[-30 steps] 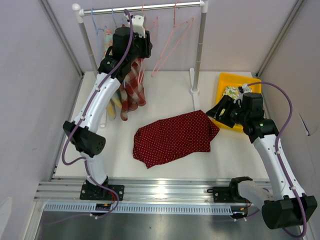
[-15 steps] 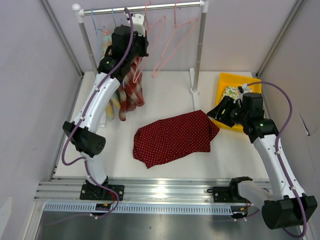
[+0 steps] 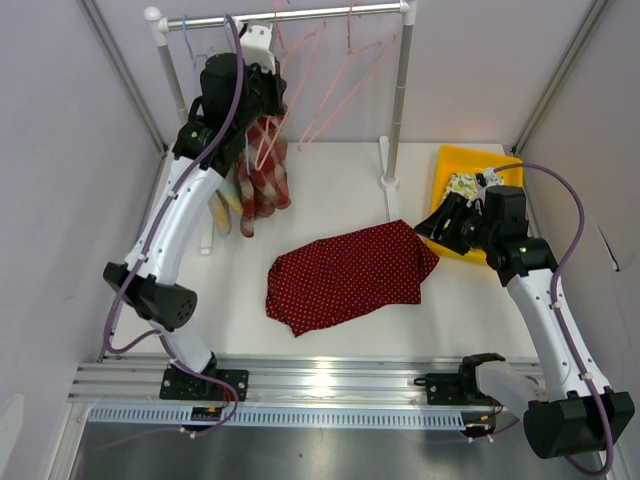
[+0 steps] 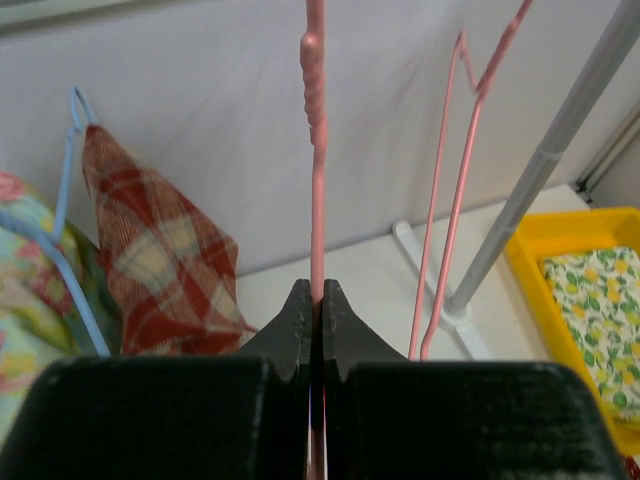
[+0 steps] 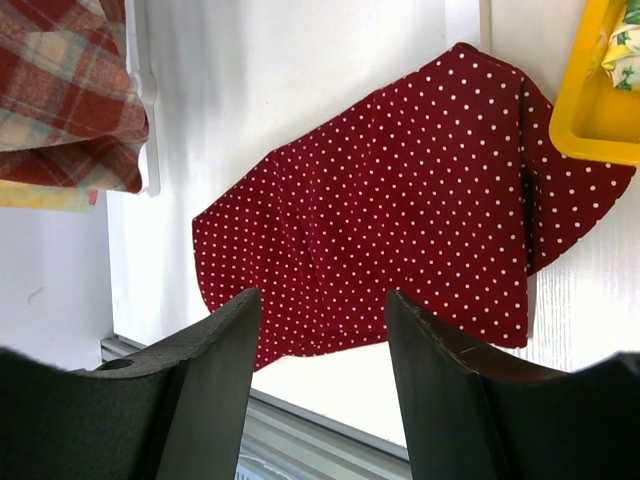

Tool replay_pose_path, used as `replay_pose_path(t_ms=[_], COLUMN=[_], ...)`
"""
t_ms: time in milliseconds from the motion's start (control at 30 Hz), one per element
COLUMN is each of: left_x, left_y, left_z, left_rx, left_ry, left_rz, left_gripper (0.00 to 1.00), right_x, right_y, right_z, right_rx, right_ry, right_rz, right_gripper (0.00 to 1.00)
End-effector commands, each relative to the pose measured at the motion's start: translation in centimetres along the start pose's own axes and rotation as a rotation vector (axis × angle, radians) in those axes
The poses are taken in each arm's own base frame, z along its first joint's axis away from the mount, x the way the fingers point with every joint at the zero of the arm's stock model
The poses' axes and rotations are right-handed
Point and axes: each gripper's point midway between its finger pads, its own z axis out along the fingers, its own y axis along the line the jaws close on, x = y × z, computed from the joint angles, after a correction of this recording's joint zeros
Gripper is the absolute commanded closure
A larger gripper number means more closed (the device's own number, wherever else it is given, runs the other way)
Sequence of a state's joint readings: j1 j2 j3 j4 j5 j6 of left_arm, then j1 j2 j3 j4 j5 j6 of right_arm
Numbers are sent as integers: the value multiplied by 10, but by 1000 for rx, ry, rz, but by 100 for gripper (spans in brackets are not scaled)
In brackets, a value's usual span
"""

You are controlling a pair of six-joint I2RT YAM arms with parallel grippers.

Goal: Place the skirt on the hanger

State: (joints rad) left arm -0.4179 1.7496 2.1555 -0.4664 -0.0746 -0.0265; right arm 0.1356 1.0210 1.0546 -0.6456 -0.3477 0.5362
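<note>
The skirt (image 3: 350,275), dark red with white dots, lies spread flat on the white table; the right wrist view shows it below (image 5: 400,200). My left gripper (image 3: 268,98) is up by the clothes rail (image 3: 300,14), shut on the thin wire of a pink hanger (image 4: 316,150), which runs straight up from the jaws (image 4: 318,290). That hanger (image 3: 292,85) slants under the rail. My right gripper (image 3: 432,225) hovers open above the skirt's right edge, with nothing between its fingers (image 5: 322,300).
A second pink hanger (image 3: 350,70) hangs on the rail. A red plaid garment (image 3: 265,180) and a floral one hang at the rail's left end. The rack's post (image 3: 400,100) stands mid-back. A yellow bin (image 3: 470,160) holding lemon-print cloth sits at the right.
My left gripper has shut on the pink hanger and shifted left along the rail, tilting the hanger with it. The right arm and the skirt have stayed put.
</note>
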Motion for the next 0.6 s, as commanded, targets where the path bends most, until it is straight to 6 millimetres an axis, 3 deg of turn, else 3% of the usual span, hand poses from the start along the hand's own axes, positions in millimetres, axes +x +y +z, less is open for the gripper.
replay_pose_path(t_ms=[0, 67, 100, 133, 233, 333, 533, 567], left_x=[-24, -29, -19, -31, -33, -26, 20, 26], left_y=[-6, -7, -10, -10, -18, -29, -38, -38], left_z=[-36, -50, -52, -68, -87, -103, -139, -155], left_rx=[30, 38, 45, 52, 97, 145, 185, 192], left_ry=[-70, -81, -63, -94, -87, -40, 84, 85], left_rz=[-9, -6, 2, -1, 2, 23, 12, 4], left_gripper=[100, 100, 100, 100, 100, 100, 100, 100], right_x=[-7, -6, -6, -5, -2, 0, 3, 4], right_y=[8, 8, 7, 5, 2, -3, -12, -13], right_z=[-11, -12, -12, -12, -11, -9, -6, -6], right_rx=[-20, -19, -15, -12, -1, 14, 48, 54], right_ry=[-35, -34, -34, -35, -26, -19, -3, 0], right_rz=[-47, -54, -57, -61, -65, -70, -83, -84], right_gripper=[41, 42, 42, 41, 41, 41, 41, 41])
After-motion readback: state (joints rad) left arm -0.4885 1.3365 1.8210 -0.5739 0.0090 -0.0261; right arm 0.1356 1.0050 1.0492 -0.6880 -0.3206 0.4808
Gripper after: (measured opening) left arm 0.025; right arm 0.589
